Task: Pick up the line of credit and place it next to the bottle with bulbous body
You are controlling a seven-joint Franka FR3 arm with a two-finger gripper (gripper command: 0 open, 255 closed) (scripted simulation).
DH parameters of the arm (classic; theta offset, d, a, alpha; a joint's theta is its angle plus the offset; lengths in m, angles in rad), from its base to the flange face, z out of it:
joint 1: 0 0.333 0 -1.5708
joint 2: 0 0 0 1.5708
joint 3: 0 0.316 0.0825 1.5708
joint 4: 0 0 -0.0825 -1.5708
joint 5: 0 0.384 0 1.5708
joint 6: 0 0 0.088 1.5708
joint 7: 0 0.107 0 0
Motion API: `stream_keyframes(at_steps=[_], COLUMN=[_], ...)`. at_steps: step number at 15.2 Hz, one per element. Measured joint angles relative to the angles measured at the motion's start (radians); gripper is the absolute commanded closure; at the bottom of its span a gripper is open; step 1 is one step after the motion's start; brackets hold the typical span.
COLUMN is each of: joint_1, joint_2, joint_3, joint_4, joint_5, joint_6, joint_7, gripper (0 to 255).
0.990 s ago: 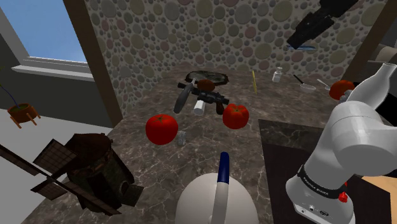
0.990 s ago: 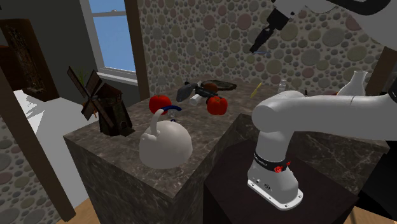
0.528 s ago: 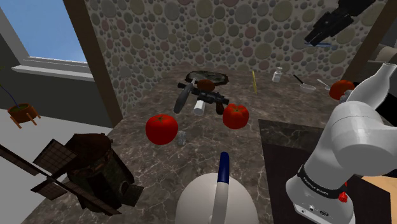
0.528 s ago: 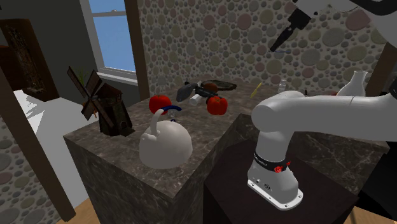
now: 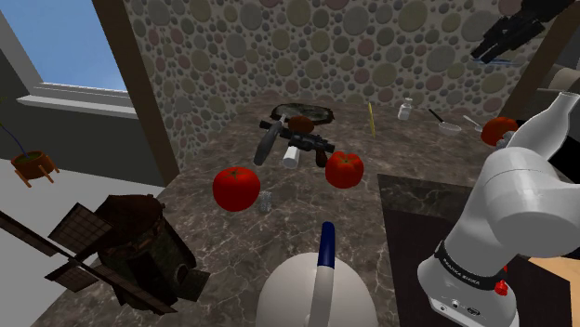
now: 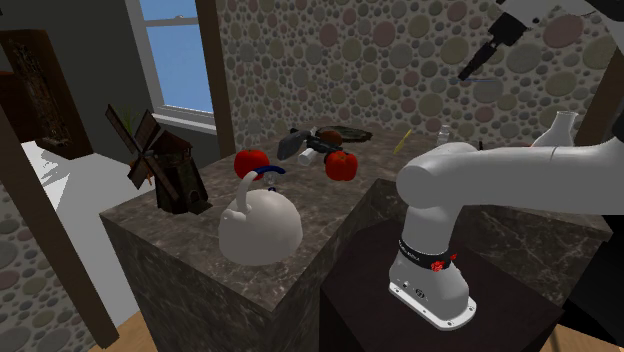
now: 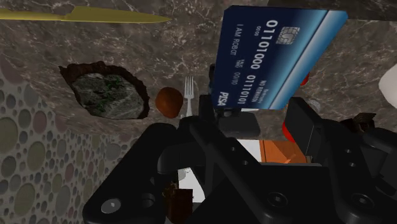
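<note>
Above the counter [image 5: 307, 214] | claw [image 7: 259, 116] clamped on blue card [image 7: 273, 57] | brown ball [image 7: 168, 102] beside dish [image 7: 70, 73]

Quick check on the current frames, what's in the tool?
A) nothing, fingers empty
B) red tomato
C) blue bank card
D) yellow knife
C: in the wrist view the tool is shut on the blue bank card, which stands up between its two black fingers with the printed numbers showing.
</note>
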Motion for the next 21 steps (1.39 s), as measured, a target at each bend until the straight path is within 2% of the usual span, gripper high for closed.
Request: stream_keyframes(at_steps=[4,9,15,18,21], joint_1=[0.035,0.106,0.225,0.236,0.218], joint_2=[0.026,0.067,0.126,0.119,0.094], joint_3=[-0.074,-0.174,-0.283,-0.305,-0.314], joint_4=[0.123,0.318,0.575,0.584,0.537], joint_5=[-0.047,-0.107,-0.163,-0.181,-0.196], joint_6=[-0.058,-0.140,-0.232,-0.227,-0.201], joint_7=[-0.078,-0.190,-0.310,-0.329,-0.334], gripper=[255,255,255,255,255])
